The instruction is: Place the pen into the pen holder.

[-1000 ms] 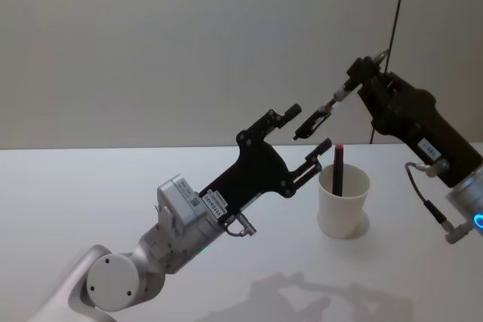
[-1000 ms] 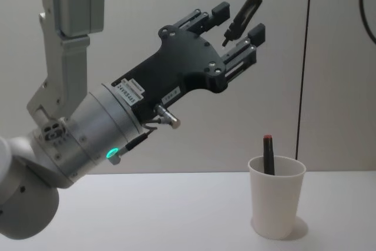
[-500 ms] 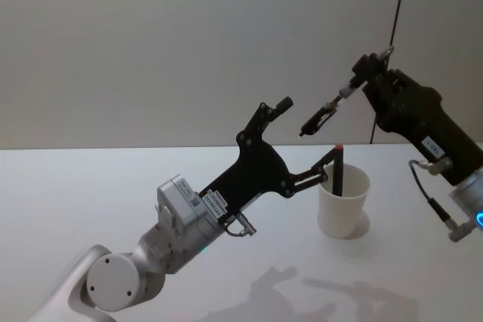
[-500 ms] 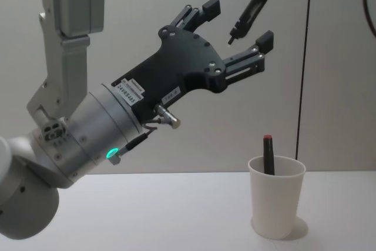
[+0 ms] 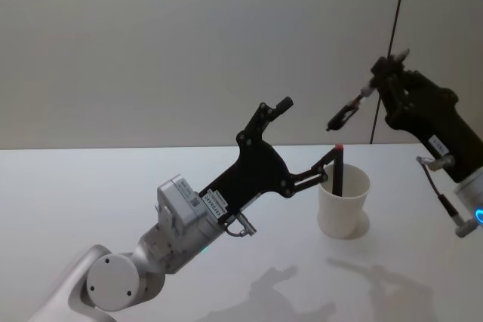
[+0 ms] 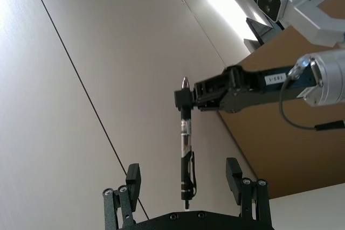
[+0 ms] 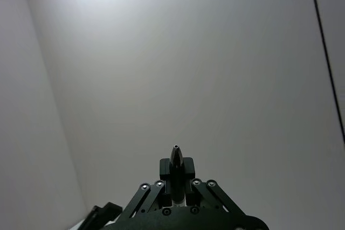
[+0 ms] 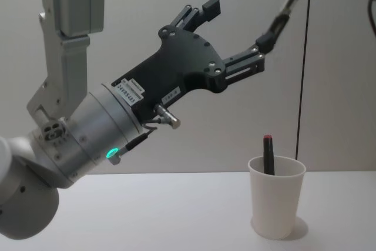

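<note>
Pen (image 5: 348,111) is hanging clamped in our right gripper (image 5: 375,85), now drawn clear of our spread left gripper (image 5: 306,139), and we're carrying it above the pen holder (image 5: 343,203).

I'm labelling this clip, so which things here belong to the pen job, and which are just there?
Part of the job:
- black pen, held in the air by the right gripper
- pen holder, a white cup
- left gripper, fingers open, raised beside the cup

Just there:
- red-capped pen already standing in the cup
- white table
</note>
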